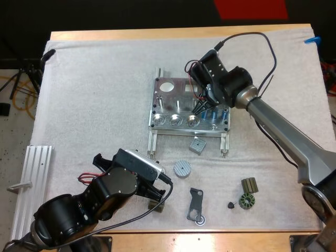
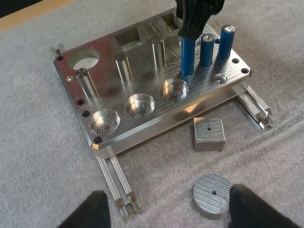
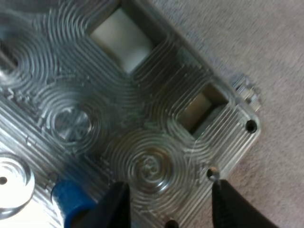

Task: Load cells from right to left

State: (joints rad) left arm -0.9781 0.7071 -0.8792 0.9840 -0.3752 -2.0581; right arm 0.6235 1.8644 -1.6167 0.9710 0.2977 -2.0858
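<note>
The right claw (image 3: 168, 190) hangs released over the metal fixture (image 2: 156, 129), with the leftmost of three upright blue cells (image 2: 188, 57) just beside one of its fingers (image 3: 114, 209), so I judge it should rise straight up, without brushing that cell; the left claw (image 2: 168, 192), also released, hovers well apart.

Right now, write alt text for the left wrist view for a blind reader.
A metal fixture holds three upright blue cylinders at one end, with the right gripper at the top of one. Three round recesses in its near row are empty; a square block and a round disc lie on the mat before it, by my open left gripper.
</note>
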